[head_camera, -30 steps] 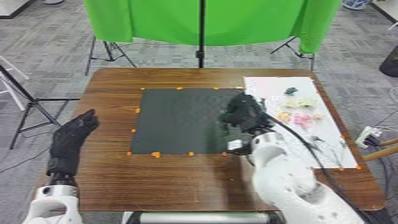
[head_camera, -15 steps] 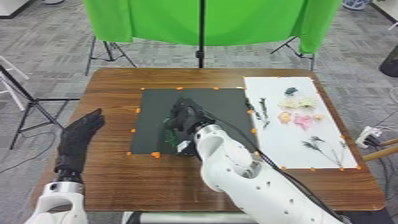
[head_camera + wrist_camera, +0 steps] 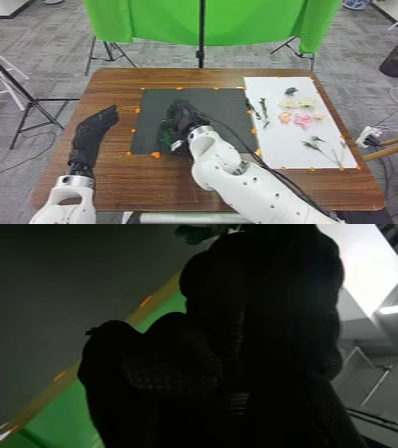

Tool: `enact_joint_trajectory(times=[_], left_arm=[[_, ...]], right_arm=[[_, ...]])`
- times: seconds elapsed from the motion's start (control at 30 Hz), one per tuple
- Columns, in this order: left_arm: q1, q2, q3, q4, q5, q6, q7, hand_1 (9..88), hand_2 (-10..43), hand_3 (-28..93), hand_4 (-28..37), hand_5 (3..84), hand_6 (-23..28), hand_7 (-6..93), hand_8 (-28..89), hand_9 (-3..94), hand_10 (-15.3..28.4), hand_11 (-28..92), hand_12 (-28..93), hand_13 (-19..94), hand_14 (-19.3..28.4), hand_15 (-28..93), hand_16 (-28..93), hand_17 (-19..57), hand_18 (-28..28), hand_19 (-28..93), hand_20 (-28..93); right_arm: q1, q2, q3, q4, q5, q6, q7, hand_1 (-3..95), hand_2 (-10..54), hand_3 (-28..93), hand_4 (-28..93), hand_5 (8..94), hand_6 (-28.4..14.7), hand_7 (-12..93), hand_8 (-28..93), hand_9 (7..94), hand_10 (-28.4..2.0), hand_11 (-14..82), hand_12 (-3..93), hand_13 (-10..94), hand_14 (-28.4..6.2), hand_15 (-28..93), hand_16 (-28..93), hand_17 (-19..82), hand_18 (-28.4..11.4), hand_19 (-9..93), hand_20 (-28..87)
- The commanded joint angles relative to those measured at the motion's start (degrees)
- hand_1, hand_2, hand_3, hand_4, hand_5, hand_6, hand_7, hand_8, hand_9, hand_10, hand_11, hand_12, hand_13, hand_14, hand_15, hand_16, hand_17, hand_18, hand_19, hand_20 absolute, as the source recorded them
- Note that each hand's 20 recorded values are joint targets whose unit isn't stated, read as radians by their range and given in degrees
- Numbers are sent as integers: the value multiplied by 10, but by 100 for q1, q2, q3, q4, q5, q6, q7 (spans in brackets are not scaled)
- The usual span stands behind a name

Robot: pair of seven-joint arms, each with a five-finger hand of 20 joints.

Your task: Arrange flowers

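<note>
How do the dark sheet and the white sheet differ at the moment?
The dark sheet sits mid-table and looks wider; the white sheet lies to its right, longer and narrower. The white sheet has pink flowers and loose stems spread on it, while the dark sheet has the right hand over it with a green sprig. Both lie flat.

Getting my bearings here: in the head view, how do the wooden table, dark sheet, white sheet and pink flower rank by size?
1. Wooden table
2. Dark sheet and white sheet, too close to rank
3. Pink flower
</note>
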Motion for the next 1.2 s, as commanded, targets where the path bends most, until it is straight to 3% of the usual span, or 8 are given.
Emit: enact_joint_trajectory(times=[0.03, 0.3, 0.33, 0.4, 0.5, 0.7, 0.9, 1.2], left_arm=[[3, -67, 35, 21, 54, -145, -111, 224, -5, 694, -275, 448, 60, 89, -59, 391, 133, 163, 87, 289, 161, 214, -24, 46, 130, 109, 200], [93, -100, -16, -10, 49, -185, -236, 241, -20, 688, -257, 445, 60, 88, -58, 386, 131, 161, 89, 292, 168, 229, -19, 39, 134, 112, 200], [107, -90, -21, -16, 50, -201, -249, 243, -21, 687, -254, 444, 60, 88, -58, 386, 131, 161, 89, 292, 169, 230, -19, 38, 135, 113, 200], [126, -87, -31, -28, 85, -260, -292, 247, -25, 686, -248, 444, 60, 88, -58, 386, 131, 162, 90, 294, 171, 233, -19, 37, 136, 114, 199], [195, -130, -86, -73, 113, -297, -300, 250, -26, 684, -244, 444, 60, 89, -58, 386, 131, 164, 91, 293, 173, 238, -19, 36, 136, 115, 199], [358, -158, -200, -153, 57, -240, -386, 251, -24, 681, -241, 444, 58, 91, -58, 388, 131, 166, 93, 297, 175, 251, -18, 34, 137, 118, 200], [447, -227, -257, -214, 106, -262, -416, 248, -21, 681, -242, 445, 59, 91, -58, 392, 132, 168, 93, 298, 177, 255, -21, 33, 138, 120, 199], [517, -301, -279, -254, 130, -285, -438, 246, -18, 681, -241, 446, 59, 91, -58, 392, 132, 168, 93, 298, 179, 257, -22, 32, 138, 120, 198]], right_arm=[[6, -71, -83, 176, 11, 58, 32, 825, -95, -283, 446, 758, -29, 456, 165, 831, -148, 507, 254, 928, -24, 613, 295, 734, -60, 932, 471], [-28, -85, -28, 223, 33, -75, 3, 732, -95, -265, 448, 763, -33, 428, 119, 828, -150, 504, 246, 929, -26, 602, 295, 733, -61, 932, 453], [-38, -65, -22, 194, 39, -73, -11, 548, -95, 255, 64, 766, -34, 432, 74, 828, -152, 502, 245, 929, -28, 600, 296, 729, -55, 932, 448], [-104, 20, 52, 74, -40, -146, -68, 406, -95, 600, -175, 770, -34, 449, -82, 828, -151, 499, 245, 929, -29, 596, 296, 730, -61, 932, 442], [-205, 362, 115, -287, -210, -308, -106, 321, -95, 637, -140, 776, -40, 380, -105, 828, -154, 488, 246, 921, -38, 596, 300, 724, -72, 932, 450], [-328, 987, 222, -968, -421, -1092, 35, 224, 24, 625, -129, 768, -52, 178, -87, 835, -153, 483, 244, 917, -52, 612, 298, 716, -88, 932, 485], [-482, 1151, 299, -1342, -527, -1939, 234, 218, 52, 613, -128, 738, -55, 140, -82, 840, -153, 480, 249, 918, -55, 619, 297, 718, -91, 932, 502], [-558, 1058, 302, -1471, -74, -2298, 235, 220, 61, 602, -121, 734, -58, 131, -76, 841, -155, 478, 250, 918, -55, 620, 296, 719, -89, 932, 503]])
